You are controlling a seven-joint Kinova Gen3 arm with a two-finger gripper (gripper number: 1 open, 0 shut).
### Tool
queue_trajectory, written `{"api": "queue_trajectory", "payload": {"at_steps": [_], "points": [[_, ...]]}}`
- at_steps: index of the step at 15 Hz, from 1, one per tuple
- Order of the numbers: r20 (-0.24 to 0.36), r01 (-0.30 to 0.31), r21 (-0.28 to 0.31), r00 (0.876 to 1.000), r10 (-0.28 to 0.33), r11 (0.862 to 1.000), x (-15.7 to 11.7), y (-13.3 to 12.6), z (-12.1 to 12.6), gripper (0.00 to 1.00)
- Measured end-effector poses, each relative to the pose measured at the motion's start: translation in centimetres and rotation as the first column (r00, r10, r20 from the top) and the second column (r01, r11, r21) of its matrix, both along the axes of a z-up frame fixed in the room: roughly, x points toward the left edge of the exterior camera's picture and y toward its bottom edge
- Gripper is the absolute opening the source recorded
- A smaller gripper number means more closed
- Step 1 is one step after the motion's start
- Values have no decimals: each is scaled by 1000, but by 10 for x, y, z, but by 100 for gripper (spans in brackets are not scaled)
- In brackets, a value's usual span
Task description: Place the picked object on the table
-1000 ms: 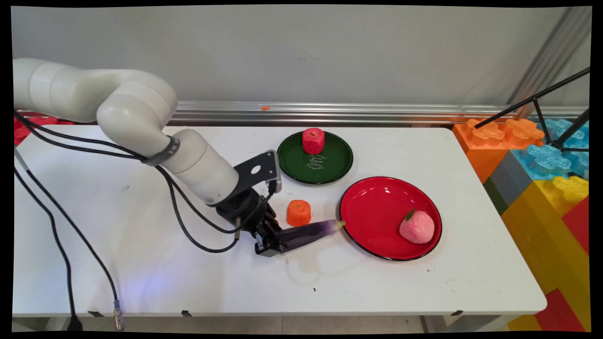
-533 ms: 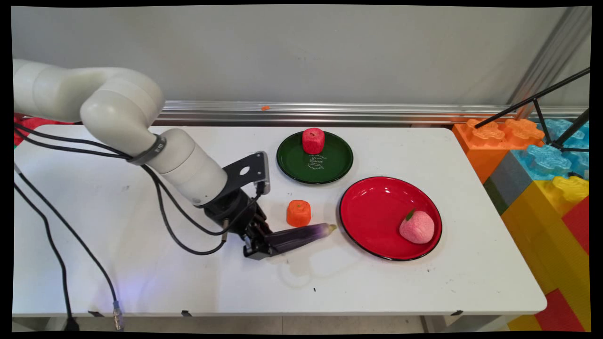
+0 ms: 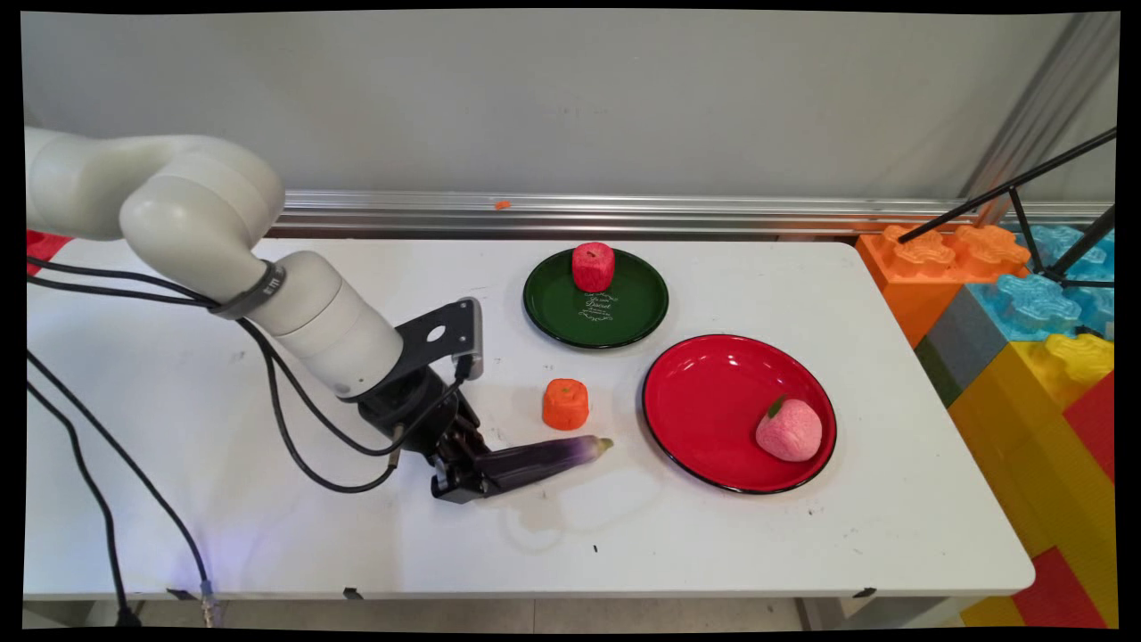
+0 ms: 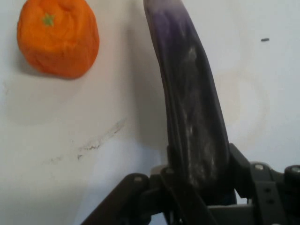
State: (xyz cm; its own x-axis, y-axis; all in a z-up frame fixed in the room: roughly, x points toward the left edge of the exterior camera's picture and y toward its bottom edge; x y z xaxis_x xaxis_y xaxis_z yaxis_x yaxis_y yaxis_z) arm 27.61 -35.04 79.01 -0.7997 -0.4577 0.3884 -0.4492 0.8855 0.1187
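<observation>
Currently gripper [image 3: 465, 477] low over white counter [image 3: 178, 401], fingers pinching stemless end of purple eggplant [image 3: 545, 457]. Eggplant held near-horizontal just above counter; long axis runs left to right, free tip aimed right and slightly toward wall. Orange fruit [image 3: 566, 403] just beyond eggplant, apart from it. Red plate [image 3: 704, 392] right of tip, holding pink peach [image 3: 788, 429]. Risk: grip sits at one end only, so long overhang may sag or pivot; tip may then drag on counter or nudge orange fruit

white script on green plate [image 3: 544, 308], too small to read
</observation>
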Motion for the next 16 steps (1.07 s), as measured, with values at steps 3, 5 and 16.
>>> {"api": "queue_trajectory", "payload": {"at_steps": [3, 5, 16], "points": [[4, -3, -1, 1000, 3, 1000, 3, 0, -7, 0], [7, -6, -3, 1000, 6, 1000, 4, -1, -12, 0], [18, -9, -14, 1000, 9, 1000, 9, -4, -26, 0]]}}
